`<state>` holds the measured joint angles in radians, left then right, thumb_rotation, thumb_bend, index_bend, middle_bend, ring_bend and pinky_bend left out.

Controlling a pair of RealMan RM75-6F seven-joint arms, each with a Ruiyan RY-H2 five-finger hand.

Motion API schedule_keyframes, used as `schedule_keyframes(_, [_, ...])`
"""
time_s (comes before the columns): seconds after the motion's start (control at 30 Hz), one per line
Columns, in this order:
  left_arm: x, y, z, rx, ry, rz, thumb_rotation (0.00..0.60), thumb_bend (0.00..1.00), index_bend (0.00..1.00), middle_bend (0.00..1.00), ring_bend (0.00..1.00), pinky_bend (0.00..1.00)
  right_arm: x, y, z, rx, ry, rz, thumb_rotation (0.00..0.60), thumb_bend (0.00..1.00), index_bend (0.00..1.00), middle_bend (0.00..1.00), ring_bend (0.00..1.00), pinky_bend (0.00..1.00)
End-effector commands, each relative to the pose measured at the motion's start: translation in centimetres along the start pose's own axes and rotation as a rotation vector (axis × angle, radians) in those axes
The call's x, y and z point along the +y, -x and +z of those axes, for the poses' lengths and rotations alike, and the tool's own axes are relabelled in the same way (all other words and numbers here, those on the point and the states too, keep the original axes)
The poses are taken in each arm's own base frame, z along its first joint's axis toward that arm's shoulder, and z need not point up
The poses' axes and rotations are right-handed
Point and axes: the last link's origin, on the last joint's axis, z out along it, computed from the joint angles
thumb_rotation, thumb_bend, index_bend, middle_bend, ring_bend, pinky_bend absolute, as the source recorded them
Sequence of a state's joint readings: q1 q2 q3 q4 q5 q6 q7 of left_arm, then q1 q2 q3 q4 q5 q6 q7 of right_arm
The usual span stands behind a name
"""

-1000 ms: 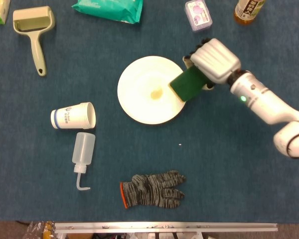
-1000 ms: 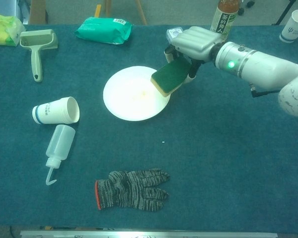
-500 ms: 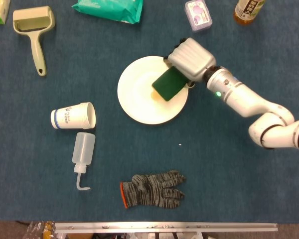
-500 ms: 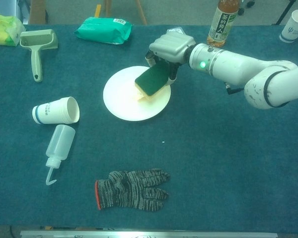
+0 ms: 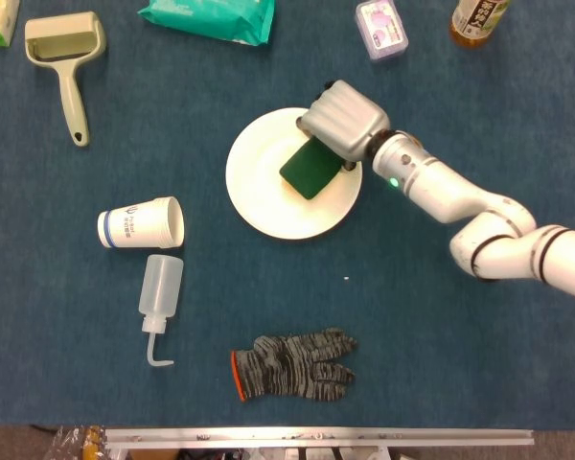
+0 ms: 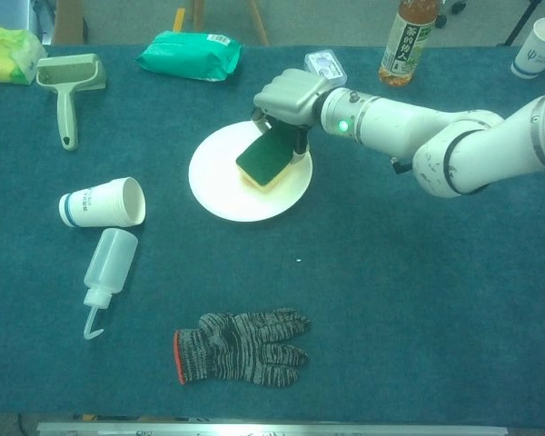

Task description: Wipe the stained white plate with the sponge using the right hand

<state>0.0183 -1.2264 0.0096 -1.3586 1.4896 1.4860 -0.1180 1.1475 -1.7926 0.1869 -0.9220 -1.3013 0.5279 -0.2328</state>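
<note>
A round white plate [image 5: 259,192] [image 6: 216,186] lies on the blue table near its middle. My right hand [image 5: 342,118] [image 6: 286,95] reaches over the plate's far right rim and holds a green sponge [image 5: 308,171] [image 6: 264,157] with a yellow underside. The sponge sits on the middle of the plate and covers the yellowish stain. My left hand is in neither view.
A paper cup [image 5: 142,225] on its side and a squeeze bottle [image 5: 158,297] lie left of the plate. A grey knit glove [image 5: 292,366] lies near the front edge. A lint roller [image 5: 67,59], a green packet [image 5: 209,19], a small box [image 5: 381,27] and a drink bottle [image 5: 478,19] line the far side.
My right hand has carried the sponge leftward from the plate's right rim to the plate's middle, and the sponge now hides the stain.
</note>
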Motion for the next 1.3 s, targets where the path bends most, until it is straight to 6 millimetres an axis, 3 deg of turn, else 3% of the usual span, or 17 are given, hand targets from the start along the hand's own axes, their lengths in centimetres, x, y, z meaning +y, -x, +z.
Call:
schedule_keyframes(0.03, [0.0, 0.1, 0.1, -0.002, -0.003, -0.004, 0.600, 0.46, 0.23, 0.04, 0.08, 0.16, -0.5, -0.2, 0.6, -0.001, -0.001, -0.001, 0.600, 0.02, 0.52, 0.60, 0.46, 0.34])
schedule_keyframes(0.53, [-0.9, 0.6, -0.4, -0.010, -0.022, -0.025, 0.600, 0.46, 0.23, 0.04, 0.08, 0.16, -0.5, 0.0, 2.5, -0.016, 0.039, -0.010, 0.600, 0.02, 0.52, 0.60, 0.46, 0.34])
schedule_keyframes(0.97, [-1.0, 0.9, -0.5, -0.011, -0.023, -0.037, 0.600, 0.46, 0.23, 0.04, 0.08, 0.16, 1.3, -0.8, 1.9, 0.008, 0.071, -0.065, 0.600, 0.02, 0.52, 0.60, 0.46, 0.34])
schedule_keyframes(1.3, [-1.0, 1.1, -0.5, -0.014, -0.022, -0.038, 0.600, 0.46, 0.23, 0.04, 0.08, 0.16, 0.0, -1.3, 2.2, 0.021, 0.053, -0.044, 0.600, 0.02, 0.52, 0.60, 0.46, 0.34])
